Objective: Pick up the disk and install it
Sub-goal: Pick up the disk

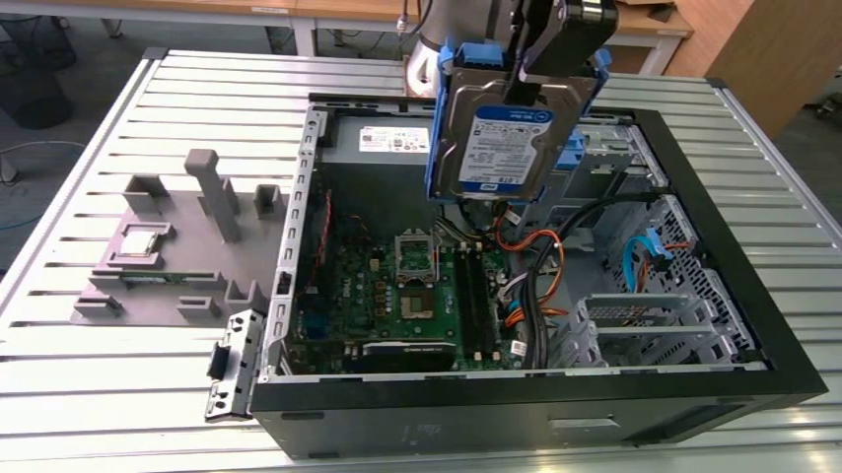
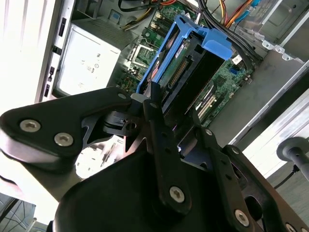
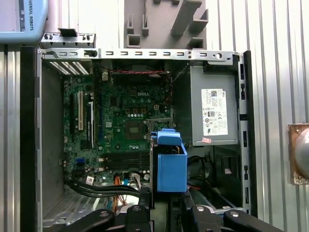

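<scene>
Slatted metal table (image 1: 79,394), pale and ribbed, with wooden desks (image 1: 355,12) behind. On it, an open black tower case (image 1: 526,424) lying on its side, with bare, perforated steel walls.

High over that case, the gripper (image 1: 526,89), black jointed metal, clamped shut on the upper end of the disk (image 1: 507,138). Hanging straight below the fingers, clear of the parts beneath. Long axis near vertical, slightly tilted, free end pointing down into the case. Flat silver slab, white and dark blue label turned toward the exterior view, glossy blue plastic carrier framing both long edges.

In the second wrist view, black fingers (image 2: 161,140) pinching the broad faces, the disk (image 2: 193,63) running away from the gripper (image 2: 181,130), a green board showing between the blue rails. In the first wrist view, the disk (image 3: 171,166) seen end-on from the gripper (image 3: 166,203), a blocky blue shape.

Far beneath the gripper, a green motherboard (image 3: 120,125) with dark slots and a square socket. Beside that, against the case wall, a grey sheet-metal power supply (image 3: 207,111) bearing a white sticker. Black and orange cables (image 1: 539,251) looped below the disk's tip.

Off to the exterior view's left of the gripper, outside the case, a grey moulded fixture (image 1: 177,246) with upright posts.
</scene>
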Controlling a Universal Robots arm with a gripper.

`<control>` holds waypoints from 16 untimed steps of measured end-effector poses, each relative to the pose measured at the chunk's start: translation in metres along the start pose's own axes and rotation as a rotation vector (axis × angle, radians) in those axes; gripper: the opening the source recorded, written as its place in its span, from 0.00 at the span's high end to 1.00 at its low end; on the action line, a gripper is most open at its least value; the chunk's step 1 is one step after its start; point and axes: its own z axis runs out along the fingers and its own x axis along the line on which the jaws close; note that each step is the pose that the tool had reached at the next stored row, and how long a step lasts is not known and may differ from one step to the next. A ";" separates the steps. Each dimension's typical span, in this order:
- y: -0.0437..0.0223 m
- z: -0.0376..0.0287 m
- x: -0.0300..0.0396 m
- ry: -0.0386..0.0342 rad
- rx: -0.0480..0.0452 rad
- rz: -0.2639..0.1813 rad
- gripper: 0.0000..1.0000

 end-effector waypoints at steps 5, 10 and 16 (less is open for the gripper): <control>-0.0001 -0.0003 0.0030 0.0000 0.0000 0.000 0.65; -0.0002 -0.0006 0.0057 0.0000 0.0000 0.000 0.65; -0.0004 -0.0010 0.0088 -0.0002 0.0000 0.000 0.65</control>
